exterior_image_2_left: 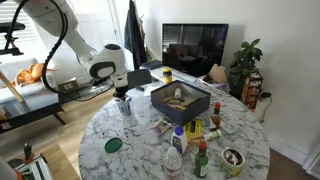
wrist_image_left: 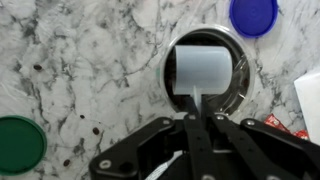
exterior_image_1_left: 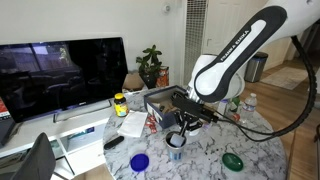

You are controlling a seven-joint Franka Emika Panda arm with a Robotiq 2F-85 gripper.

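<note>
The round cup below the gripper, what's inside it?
Inside the cup, a pale bluish piece fills most of the opening, reaching the shut gripper. It covers much of the cup's bottom, so anything beneath is hidden.

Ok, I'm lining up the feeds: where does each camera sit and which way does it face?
An exterior view: by the table, facing the TV; arm at picture right.
An exterior view: higher, across the table, facing the same TV; arm at picture left.
Wrist view: looks straight down on the cup; gripper at the bottom.
Shared: the green lid shows in all three.
</note>
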